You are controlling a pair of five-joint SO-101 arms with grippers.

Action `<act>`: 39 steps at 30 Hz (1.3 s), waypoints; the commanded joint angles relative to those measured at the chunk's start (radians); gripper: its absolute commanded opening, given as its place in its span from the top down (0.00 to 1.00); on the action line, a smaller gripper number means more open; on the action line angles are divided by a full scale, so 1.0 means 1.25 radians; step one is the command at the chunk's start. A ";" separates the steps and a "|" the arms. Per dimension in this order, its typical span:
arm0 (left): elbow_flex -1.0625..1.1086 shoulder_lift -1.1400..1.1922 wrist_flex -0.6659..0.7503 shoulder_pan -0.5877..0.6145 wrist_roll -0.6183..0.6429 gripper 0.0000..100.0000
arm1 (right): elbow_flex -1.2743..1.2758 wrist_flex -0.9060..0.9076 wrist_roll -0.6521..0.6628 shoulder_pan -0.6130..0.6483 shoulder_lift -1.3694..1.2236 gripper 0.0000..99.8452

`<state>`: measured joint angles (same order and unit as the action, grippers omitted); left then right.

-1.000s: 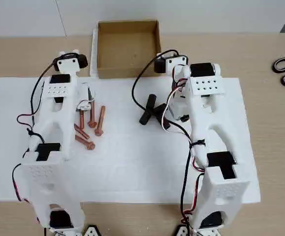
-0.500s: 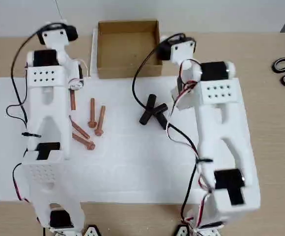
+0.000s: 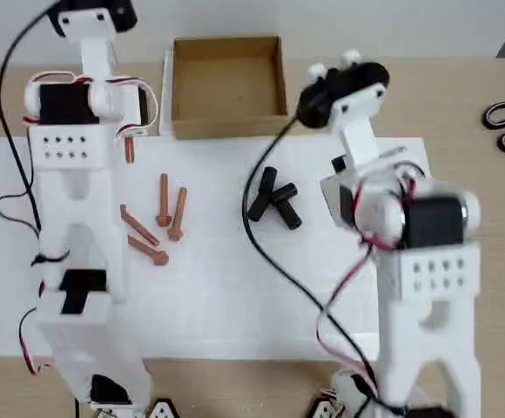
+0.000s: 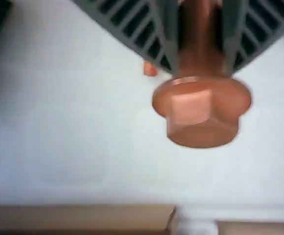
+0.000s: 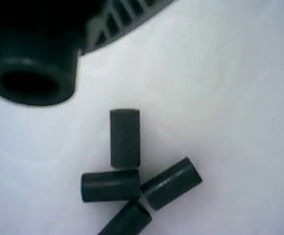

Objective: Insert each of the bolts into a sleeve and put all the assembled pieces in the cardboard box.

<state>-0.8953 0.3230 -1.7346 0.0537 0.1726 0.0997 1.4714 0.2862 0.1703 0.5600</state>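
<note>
Two parts are held: left pincer (image 4: pixel 199 46) clamps a bolt (image 4: pixel 201 110), head protruding; right pincer (image 5: pixel 44 34), a sleeve (image 5: pixel 32 73).

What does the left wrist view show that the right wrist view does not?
Left wrist view: a copper bolt, hex head toward the camera, clamped in the left end effector, with a speck of another bolt beyond it.
Right wrist view: a black sleeve held in the right end effector, its open bore facing the camera, and four loose sleeves clustered on the sheet.
Shared: the white foam sheet underneath, and ribbed fingers gripping a part.
</note>
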 commanded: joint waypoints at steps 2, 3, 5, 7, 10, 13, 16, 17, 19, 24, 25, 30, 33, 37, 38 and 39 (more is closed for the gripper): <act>-0.041 -0.125 -0.016 -0.018 0.000 1.00 | 0.214 -0.148 0.004 -0.015 0.118 0.96; -0.041 -0.136 -0.015 -0.018 0.000 1.00 | 0.252 -0.181 0.014 -0.033 0.137 0.96; -0.034 -0.160 -0.015 -0.018 0.000 1.00 | 0.320 -0.240 0.029 -0.062 0.171 0.96; -0.010 -0.187 -0.015 -0.018 0.000 1.00 | 0.384 -0.293 0.025 -0.075 0.198 0.96; 0.055 -0.237 -0.015 -0.018 0.010 1.00 | 0.469 -0.332 0.026 -0.077 0.234 0.96; 0.138 -0.288 -0.014 -0.018 0.066 1.00 | 0.524 -0.358 0.022 -0.075 0.272 0.96; 0.198 -0.338 -0.012 -0.018 0.099 1.00 | 0.587 -0.396 -0.034 -0.075 0.328 0.96; 0.214 -0.351 -0.010 -0.018 0.104 1.00 | 0.610 -0.406 -0.054 -0.075 0.349 0.96; 0.249 -0.377 0.005 -0.018 0.106 1.00 | 0.663 -0.436 -0.068 -0.075 0.392 0.96; 0.374 -0.415 0.050 -0.018 0.107 1.00 | 0.818 -0.602 -0.042 -0.042 0.467 0.96; 0.397 -0.422 0.055 -0.018 0.108 1.00 | 0.852 -0.652 -0.042 -0.031 0.481 0.96; 0.508 -0.479 0.110 -0.038 0.119 1.00 | 1.013 -0.849 -0.042 0.023 0.558 0.96; 0.576 -0.527 0.177 -0.065 0.120 1.00 | 1.085 -0.883 -0.042 0.056 0.617 0.96; 0.678 -0.590 0.269 -0.097 0.120 1.00 | 1.145 -0.884 -0.043 0.075 0.705 0.96; 0.708 -0.606 0.291 -0.104 0.122 1.00 | 1.161 -0.882 -0.043 0.075 0.730 0.96; 0.740 -0.619 0.313 -0.114 0.128 1.00 | 1.181 -0.882 -0.044 0.077 0.754 0.96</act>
<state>-0.0361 -0.3705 -1.4369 -0.0629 0.3153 1.5497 0.3943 0.2263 0.2593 1.4177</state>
